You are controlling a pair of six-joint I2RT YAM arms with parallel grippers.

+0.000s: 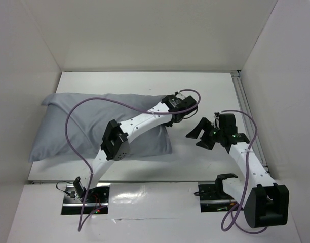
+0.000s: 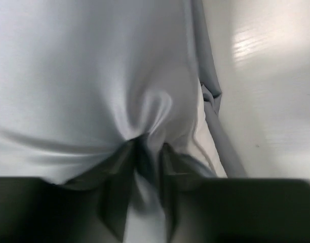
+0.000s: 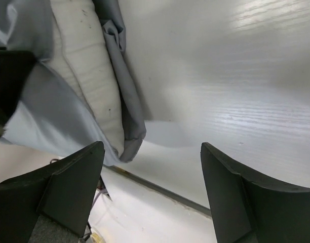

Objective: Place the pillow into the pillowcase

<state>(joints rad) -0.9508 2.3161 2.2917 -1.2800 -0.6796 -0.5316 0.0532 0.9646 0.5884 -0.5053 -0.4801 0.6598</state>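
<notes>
We read the scene from the left. The pillowcase (image 1: 79,121) lies on the left and centre of the table (image 1: 205,91), filled out and plump, with its long axis running left to right across the top view. Its closed end points left and its mouth points right.

The pillow (image 3: 86,86) is almost wholly inside. Only its white end shows at the mouth in the right wrist view, with the grey hem folded loosely round it.

The left arm reaches over the case to the mouth end. In its wrist view the left gripper (image 2: 142,172) is pinched tight on a gathered fold of pale grey cloth, which puckers into the jaws. We judge this fold to be pillowcase fabric, held next to the hem.

Further right, the right gripper (image 1: 200,134) hangs above the bare table with its jaws spread wide and nothing between them. It is just beside the mouth but touches neither the cloth nor the pillow.

The governing relation is as follows. The exposed pillow end lies to the left of the right gripper, along the line of the long axis. We judge that the remaining step is to seat this end inside the hem. The right arm is the free one and the better placed, and the left holds the case against the push.
</notes>
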